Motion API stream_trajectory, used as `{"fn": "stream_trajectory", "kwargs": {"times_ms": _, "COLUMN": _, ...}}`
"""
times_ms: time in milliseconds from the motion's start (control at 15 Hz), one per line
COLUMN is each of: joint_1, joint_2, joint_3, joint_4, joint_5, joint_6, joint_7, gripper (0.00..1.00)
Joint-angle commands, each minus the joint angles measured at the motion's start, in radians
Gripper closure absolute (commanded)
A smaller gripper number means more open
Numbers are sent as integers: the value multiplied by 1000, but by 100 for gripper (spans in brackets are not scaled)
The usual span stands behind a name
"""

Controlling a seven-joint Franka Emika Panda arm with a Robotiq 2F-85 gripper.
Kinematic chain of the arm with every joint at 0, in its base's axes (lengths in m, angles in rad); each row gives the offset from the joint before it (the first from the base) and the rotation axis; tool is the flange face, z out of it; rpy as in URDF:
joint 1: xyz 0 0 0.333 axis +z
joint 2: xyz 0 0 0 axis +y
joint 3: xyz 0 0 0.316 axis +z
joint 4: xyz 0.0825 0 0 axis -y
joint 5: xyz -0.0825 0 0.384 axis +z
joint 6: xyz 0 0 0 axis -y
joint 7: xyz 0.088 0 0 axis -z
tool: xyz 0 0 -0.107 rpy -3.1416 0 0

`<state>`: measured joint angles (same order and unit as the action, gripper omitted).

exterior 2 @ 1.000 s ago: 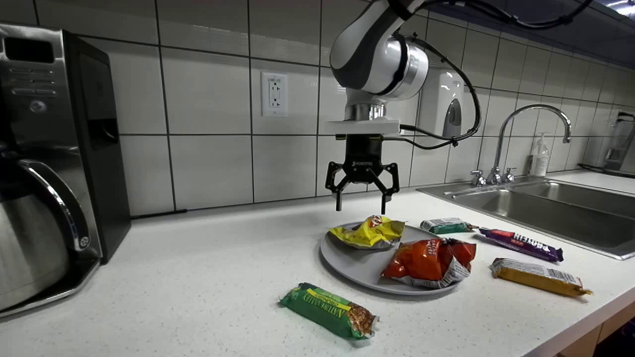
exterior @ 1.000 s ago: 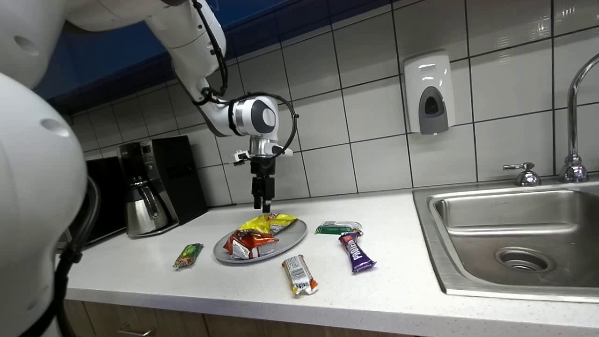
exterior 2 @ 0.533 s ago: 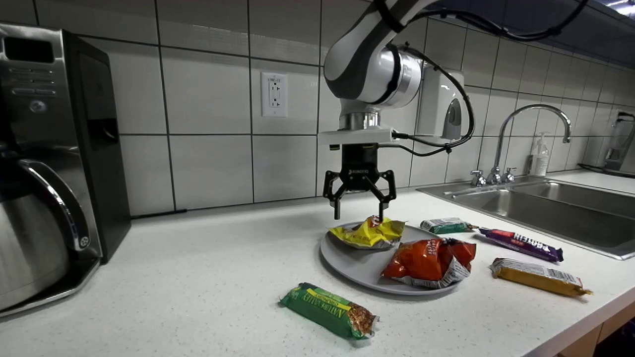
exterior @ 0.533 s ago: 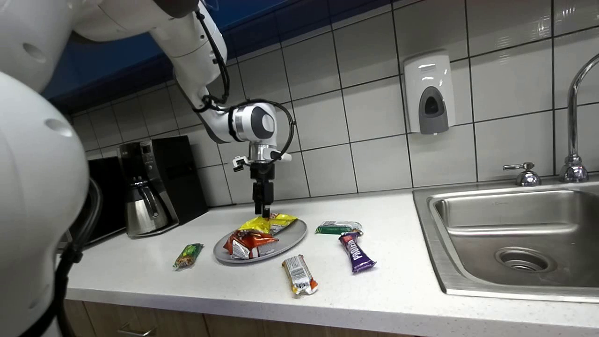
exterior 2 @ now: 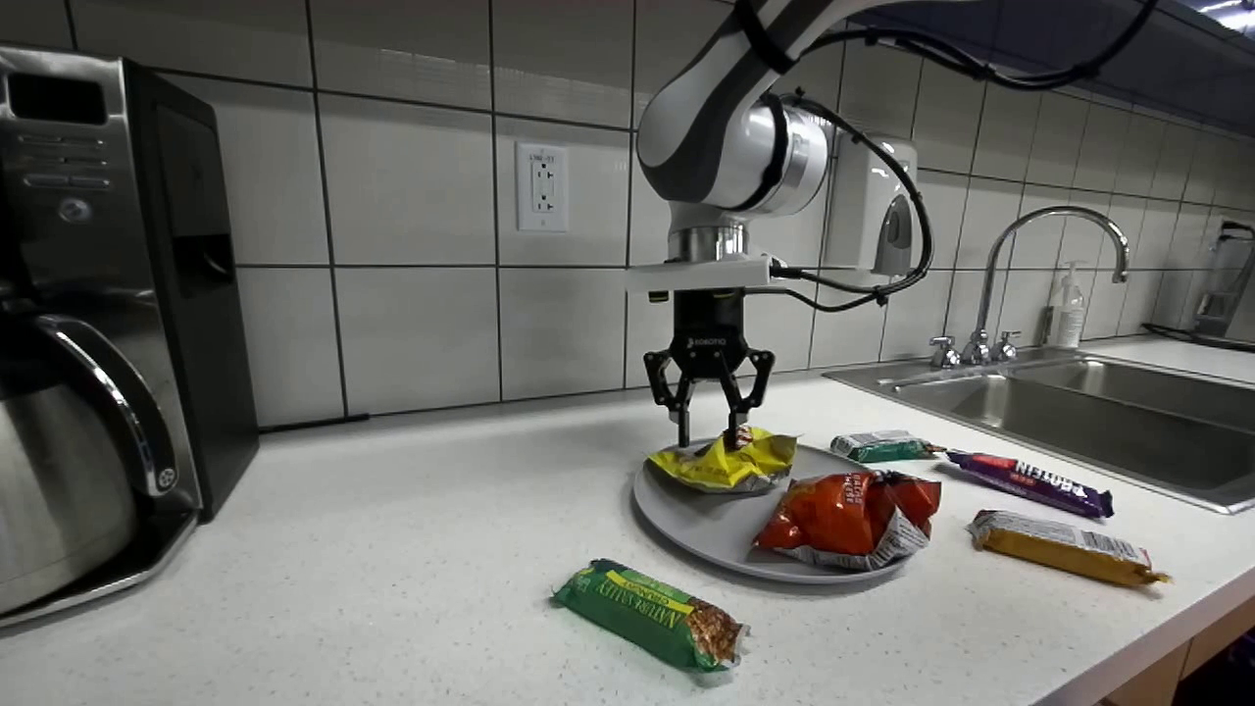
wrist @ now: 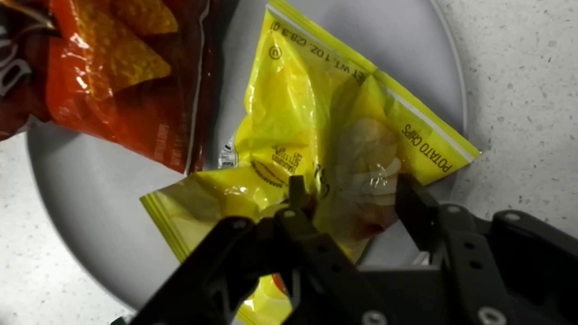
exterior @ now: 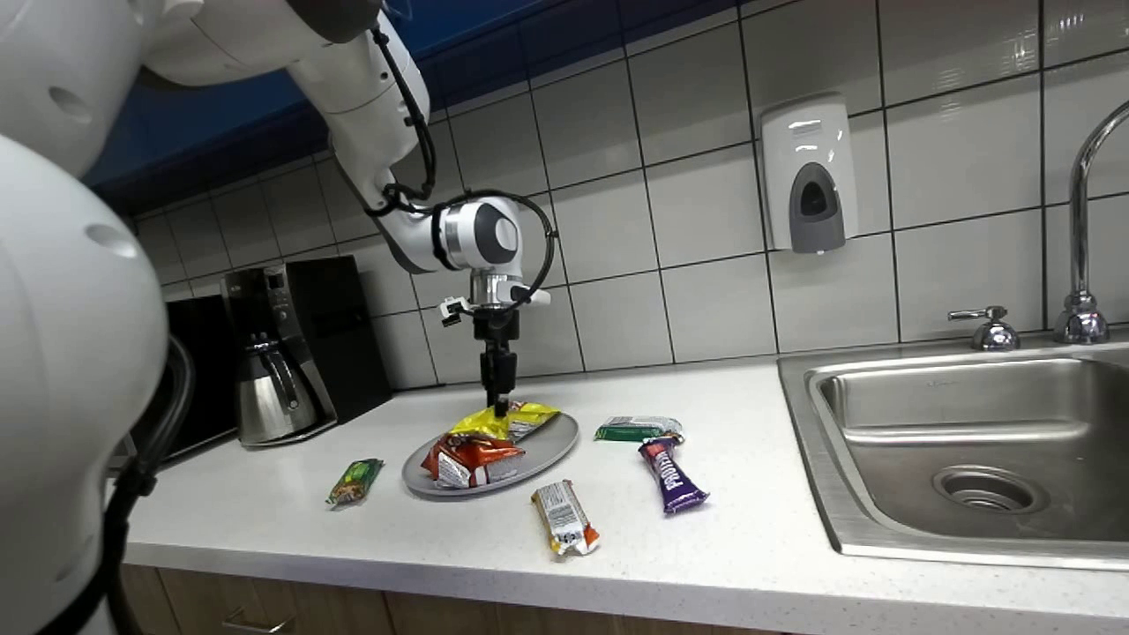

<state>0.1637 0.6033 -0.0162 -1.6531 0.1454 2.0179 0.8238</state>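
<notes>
Left to right in an exterior view: green bar (exterior 2: 649, 615) on the desk (exterior 2: 373, 588); end effector (exterior 2: 708, 439), fingers (exterior 2: 684, 429) partly spread, directly over the yellow bag (exterior 2: 735, 471), which lies beneath on the plate (exterior 2: 691, 529), too crumpled to show a clear long axis; red bag (exterior 2: 848, 515) beside it. Contact I cannot judge from here. Since a moment ago, the fingers have drawn closer together and sunk slightly.

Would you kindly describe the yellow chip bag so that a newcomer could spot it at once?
On the white counter, between the coffee maker and the sink, sits a round grey plate. The yellow chip bag lies on it, nearest the gripper. Its yellow colour and POTATO CHIPS print set it apart from the red-orange bag sharing the plate.
</notes>
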Motion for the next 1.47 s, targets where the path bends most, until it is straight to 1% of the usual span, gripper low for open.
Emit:
{"fn": "stream_trajectory", "kwargs": {"times_ms": 0, "joint_1": 14, "joint_2": 6, "joint_3": -12, "joint_4": 25, "joint_5": -23, "joint_6": -4, "joint_7": 36, "gripper": 75}}
{"fn": "stream_trajectory", "kwargs": {"times_ms": 67, "joint_1": 14, "joint_2": 5, "joint_3": -12, "joint_4": 26, "joint_5": -24, "joint_6": -4, "joint_7": 37, "gripper": 84}}
{"fn": "stream_trajectory", "kwargs": {"times_ms": 200, "joint_1": 14, "joint_2": 5, "joint_3": -13, "joint_4": 27, "joint_5": -24, "joint_6": -3, "joint_7": 38, "gripper": 97}}
{"fn": "stream_trajectory", "kwargs": {"times_ms": 267, "joint_1": 14, "joint_2": 5, "joint_3": -13, "joint_4": 27, "joint_5": -24, "joint_6": -3, "joint_7": 38, "gripper": 100}}
{"fn": "stream_trajectory", "kwargs": {"times_ms": 733, "joint_1": 16, "joint_2": -12, "joint_3": -5, "joint_4": 41, "joint_5": -20, "joint_6": -13, "joint_7": 24, "gripper": 100}}
{"fn": "stream_trajectory", "kwargs": {"times_ms": 1400, "joint_1": 54, "joint_2": 25, "joint_3": 9, "joint_4": 145, "joint_5": -26, "joint_6": -13, "joint_7": 6, "gripper": 100}}
